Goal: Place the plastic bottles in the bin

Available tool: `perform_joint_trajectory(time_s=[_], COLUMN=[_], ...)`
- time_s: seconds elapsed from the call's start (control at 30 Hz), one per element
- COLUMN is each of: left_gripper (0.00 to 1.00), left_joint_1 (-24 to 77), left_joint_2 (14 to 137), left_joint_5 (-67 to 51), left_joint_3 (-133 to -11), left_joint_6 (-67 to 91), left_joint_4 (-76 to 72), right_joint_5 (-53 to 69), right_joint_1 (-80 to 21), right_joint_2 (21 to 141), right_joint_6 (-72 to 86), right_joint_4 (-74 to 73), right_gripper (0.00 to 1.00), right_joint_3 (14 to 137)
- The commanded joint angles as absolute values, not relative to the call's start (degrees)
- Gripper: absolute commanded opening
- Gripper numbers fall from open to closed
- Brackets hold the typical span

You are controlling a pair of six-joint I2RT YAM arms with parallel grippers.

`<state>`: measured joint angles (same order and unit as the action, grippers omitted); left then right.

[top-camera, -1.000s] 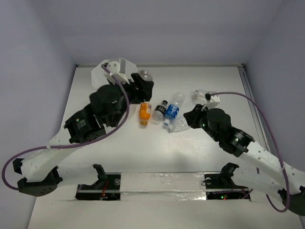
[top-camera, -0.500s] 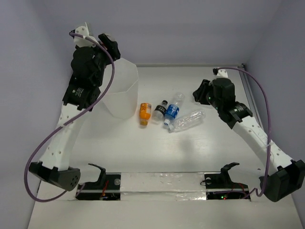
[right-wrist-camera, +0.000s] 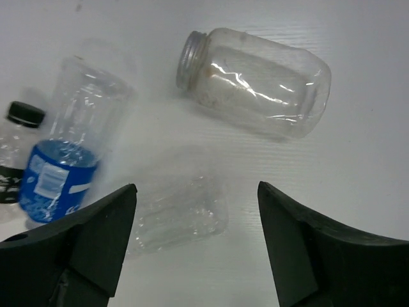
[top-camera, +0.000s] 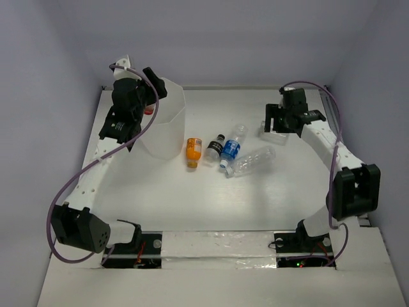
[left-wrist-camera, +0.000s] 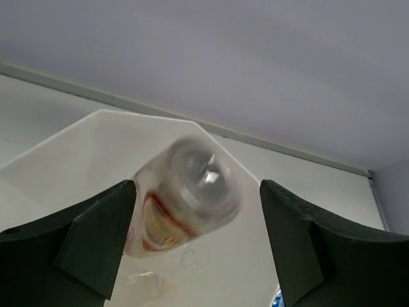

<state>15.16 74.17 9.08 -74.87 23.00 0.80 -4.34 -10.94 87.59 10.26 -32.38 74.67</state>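
1. Worktop (top-camera: pixel 192 204) centre: orange bottle (top-camera: pixel 193 152), black-capped bottle (top-camera: pixel 215 148), blue-labelled bottle (top-camera: pixel 231 149) and long clear bottle (top-camera: pixel 254 160) lie close together.
2. Two o'clock: right hand (right-wrist-camera: pixel 196 192), jaws apart and empty, just beside squat clear bottle (right-wrist-camera: pixel 255 82).
3. Ten o'clock: left hand (left-wrist-camera: pixel 198 185), jaws apart, over bin (top-camera: pixel 165 128); blurred red-labelled bottle (left-wrist-camera: pixel 185 192) between them.

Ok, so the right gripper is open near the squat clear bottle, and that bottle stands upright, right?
Not quite: the squat clear bottle lies on its side, as the right wrist view shows, with its neck toward the left of that picture. The rest holds: the right gripper is open near it, gripping nothing.
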Motion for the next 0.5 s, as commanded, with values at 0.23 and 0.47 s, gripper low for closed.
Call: perform_joint_trajectory(time_s=[0.23,0.47], left_gripper=[0.95,0.94], left_joint_1=[15.03,16.34], left_joint_2=[66.02,56.26], left_joint_5=[2.55,-7.28], left_joint_3=[-77.17,-69.81], left_joint_6=[23.29,24.60], left_joint_4=[-2.11,-0.53], right_joint_5=[-15.73,-15.30], right_joint_1=[-10.55,-10.55], right_joint_2=[103.26,110.73], right_joint_6=[-0.43,-5.53], right_joint_4=[-44.47,-45.61], right_gripper=[0.95,0.97], right_joint_3=[92.01,95.89])
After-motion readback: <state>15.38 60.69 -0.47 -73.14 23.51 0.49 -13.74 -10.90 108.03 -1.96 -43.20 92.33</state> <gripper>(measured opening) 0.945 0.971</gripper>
